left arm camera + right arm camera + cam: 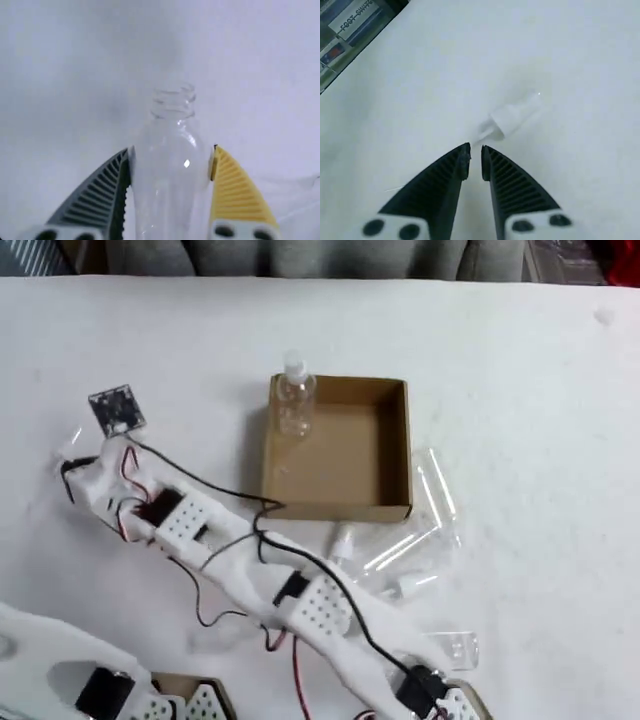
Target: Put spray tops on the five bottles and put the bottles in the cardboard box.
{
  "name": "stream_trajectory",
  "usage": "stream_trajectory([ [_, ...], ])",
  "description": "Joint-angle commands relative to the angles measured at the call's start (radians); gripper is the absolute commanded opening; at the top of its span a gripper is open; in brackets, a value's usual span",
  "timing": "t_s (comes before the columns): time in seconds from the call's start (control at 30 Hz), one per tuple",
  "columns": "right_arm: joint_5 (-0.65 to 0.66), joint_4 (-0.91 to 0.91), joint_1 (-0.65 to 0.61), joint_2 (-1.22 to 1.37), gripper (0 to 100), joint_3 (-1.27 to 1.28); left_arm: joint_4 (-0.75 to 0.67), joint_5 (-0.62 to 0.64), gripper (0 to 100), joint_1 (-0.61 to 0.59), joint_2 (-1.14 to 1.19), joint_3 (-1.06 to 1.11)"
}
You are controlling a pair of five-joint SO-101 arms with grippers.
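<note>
A clear, capless bottle stands between the grey and yellow fingers of my left gripper, which is shut on its body; the threaded neck points away from the wrist. My right arm stretches across the table to the far left. There my right gripper is closed to a narrow gap above the thin tube of a white spray top that lies on the white table. The cardboard box sits mid-table, and one capped bottle stands in its far left corner.
Several clear bottles and two loose spray tops lie right of and in front of the box. The small square board left of the box is the right arm's wrist camera. The left arm's white body fills the near left corner.
</note>
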Motion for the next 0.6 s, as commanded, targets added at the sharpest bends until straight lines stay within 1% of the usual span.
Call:
stream_trajectory([
  [0.0,-0.008,0.053,0.005,0.085,2.2,-0.287,0.107,0.028,2,0.058,0.021,-0.172],
  [0.1,-0.028,0.111,0.004,0.174,8.4,-0.434,0.141,0.028,2,0.062,0.053,-0.224],
  [0.2,-0.132,0.186,0.005,0.255,14.5,-0.554,0.143,0.028,2,0.062,0.085,-0.245],
  [0.27,-0.146,0.263,0.005,0.291,15.6,-0.620,0.143,0.023,2,0.074,0.102,-0.244],
  [0.37,-0.141,0.461,0.005,0.306,11.8,-0.744,0.189,0.021,2,0.096,0.114,-0.245],
  [0.47,-0.141,0.694,0.010,0.312,5.0,-0.876,0.253,0.020,2,0.133,0.108,-0.245],
  [0.53,-0.140,0.826,0.022,0.314,1.4,-0.964,0.270,0.021,2,0.165,0.105,-0.245],
  [0.57,-0.140,0.881,0.028,0.308,1.5,-0.987,0.270,0.021,2,0.180,0.101,-0.245],
])
